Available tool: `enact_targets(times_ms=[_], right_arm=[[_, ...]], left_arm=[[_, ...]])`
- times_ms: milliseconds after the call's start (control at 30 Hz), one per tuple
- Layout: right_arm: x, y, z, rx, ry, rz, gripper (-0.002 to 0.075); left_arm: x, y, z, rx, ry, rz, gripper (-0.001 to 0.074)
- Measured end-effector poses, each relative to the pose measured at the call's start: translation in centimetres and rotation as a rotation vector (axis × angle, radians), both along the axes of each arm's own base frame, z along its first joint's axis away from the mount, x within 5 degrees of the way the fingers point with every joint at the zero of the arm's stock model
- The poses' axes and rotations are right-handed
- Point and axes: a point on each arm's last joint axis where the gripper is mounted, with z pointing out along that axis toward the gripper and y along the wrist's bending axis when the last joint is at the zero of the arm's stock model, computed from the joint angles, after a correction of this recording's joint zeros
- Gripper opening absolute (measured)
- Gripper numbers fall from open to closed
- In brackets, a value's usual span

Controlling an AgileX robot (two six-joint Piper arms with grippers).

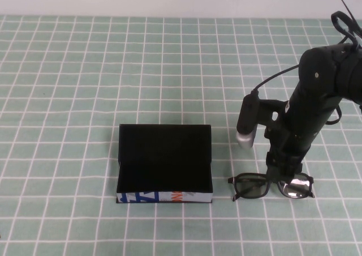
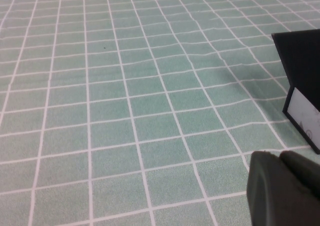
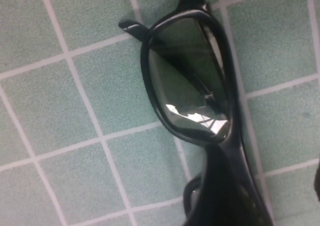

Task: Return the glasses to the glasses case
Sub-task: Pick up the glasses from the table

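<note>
The black glasses (image 1: 255, 186) lie flat on the green checked cloth, just right of the glasses case (image 1: 164, 157). The case is black, its flap lid open, its white printed strip (image 1: 164, 197) facing the front. My right gripper (image 1: 284, 175) reaches down onto the glasses' bridge. In the right wrist view one lens (image 3: 187, 76) fills the middle. One finger (image 3: 220, 191) covers the bridge, and the other is a sliver at the picture's edge. My right gripper (image 3: 270, 196) is open astride the frame. My left gripper (image 2: 282, 158) is shut and empty, well above the table, some way off to the left of the case.
The right arm (image 1: 317, 97) leans in from the far right, with a black, silver-tipped cylinder (image 1: 247, 123) on its wrist. Green checked cloth (image 1: 85, 97) covers the table up to a pale wall at the back.
</note>
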Motion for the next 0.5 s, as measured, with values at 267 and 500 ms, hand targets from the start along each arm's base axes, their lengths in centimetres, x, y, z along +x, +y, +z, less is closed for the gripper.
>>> enact_targets(times_ms=[267,500], right_arm=[[0.1,0.2,-0.4,0.017,0.014,-0.011,0.0359],[0.2,0.4,-1.3,0.021,0.044,-0.019,0.0359]], left_arm=[[0.0,0.0,0.0,0.0,0.0,0.0,-0.0002],[0.0,0.0,0.0,0.0,0.0,0.0,-0.0002]])
